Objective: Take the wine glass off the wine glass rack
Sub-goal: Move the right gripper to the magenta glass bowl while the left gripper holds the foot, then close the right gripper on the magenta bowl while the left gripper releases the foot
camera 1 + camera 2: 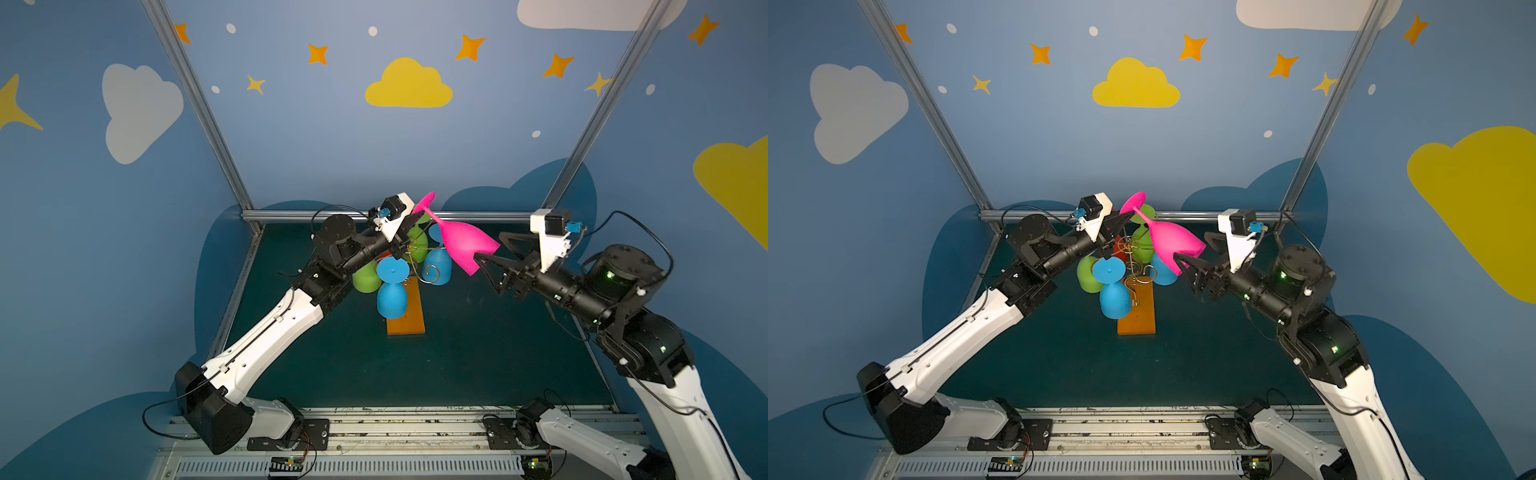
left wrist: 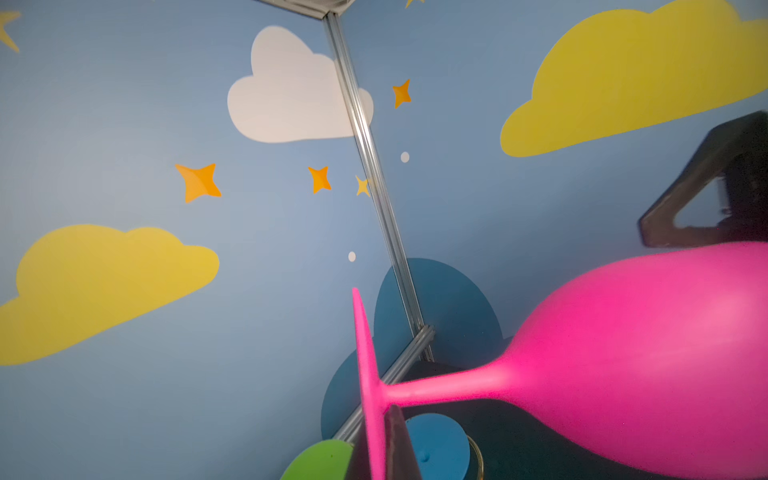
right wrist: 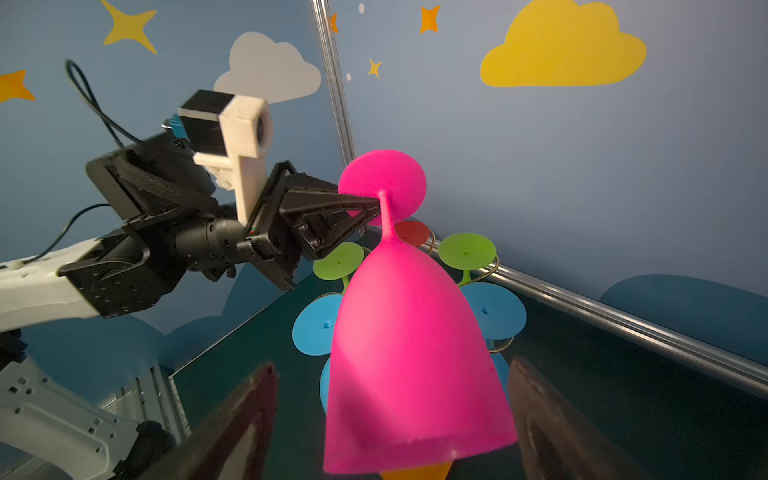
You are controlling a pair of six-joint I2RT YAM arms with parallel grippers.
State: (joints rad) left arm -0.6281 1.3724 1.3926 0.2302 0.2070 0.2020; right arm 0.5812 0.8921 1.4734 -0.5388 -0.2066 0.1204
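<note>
The pink wine glass (image 1: 461, 243) (image 1: 1173, 243) hangs tilted above the wine glass rack, clear of its arms, with its foot up toward the back wall. My left gripper (image 1: 417, 214) (image 1: 1123, 218) (image 2: 376, 436) is shut on the edge of the glass's flat foot (image 3: 384, 183). My right gripper (image 1: 489, 247) (image 1: 1192, 247) (image 3: 392, 374) stands open at the rim end of the bowl (image 3: 415, 353), one finger on each side with a gap to the glass. The rack is thin gold wire (image 1: 432, 274) on an orange base (image 1: 409, 316) (image 1: 1138, 311), directly below.
Blue glasses (image 1: 392, 295) (image 1: 438, 266) and green glasses (image 1: 365, 280) (image 1: 415, 241) hang upside down on the rack, and a red foot (image 3: 411, 232) shows behind. The aluminium frame bar (image 1: 478, 215) and back wall are close behind. Dark green floor (image 1: 478, 353) lies around the base.
</note>
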